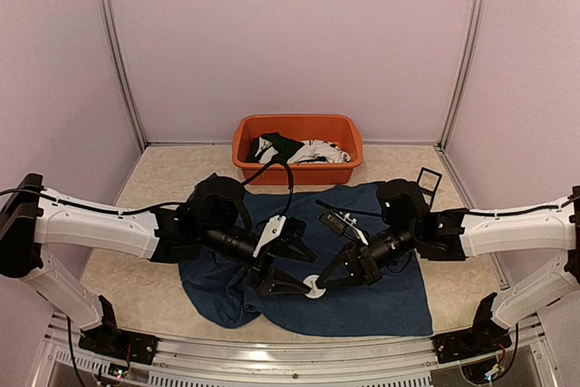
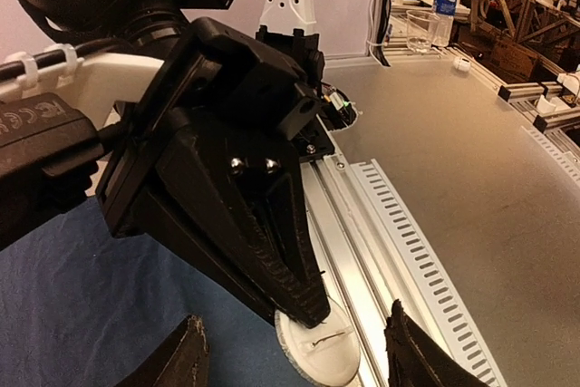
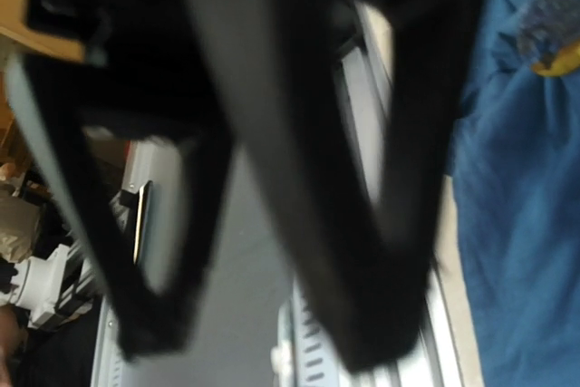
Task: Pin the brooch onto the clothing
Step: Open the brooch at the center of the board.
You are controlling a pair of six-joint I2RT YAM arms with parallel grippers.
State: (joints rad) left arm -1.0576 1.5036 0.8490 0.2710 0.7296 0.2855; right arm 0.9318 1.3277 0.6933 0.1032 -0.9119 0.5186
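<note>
Pinching the white brooch (image 1: pixel 314 288) by its rim, my right pincer (image 2: pixel 304 307) is closed tight and holds it over the navy T-shirt (image 1: pixel 381 287), which lies spread along the near edge of the table (image 1: pixel 149 301), midway between its corners. My left pincer (image 2: pixel 297 358) stands open, one finger on either side of the brooch.

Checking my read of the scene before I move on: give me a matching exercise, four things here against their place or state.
Things:
1. brooch
2. orange tub
3. T-shirt
4. left gripper

Places or states:
A. at the back, holding black and white garments
B. spread on the table
C. open
D. pinched in the shut right gripper

Pairs: 1-D; 2-A; 3-B; 4-C
</note>
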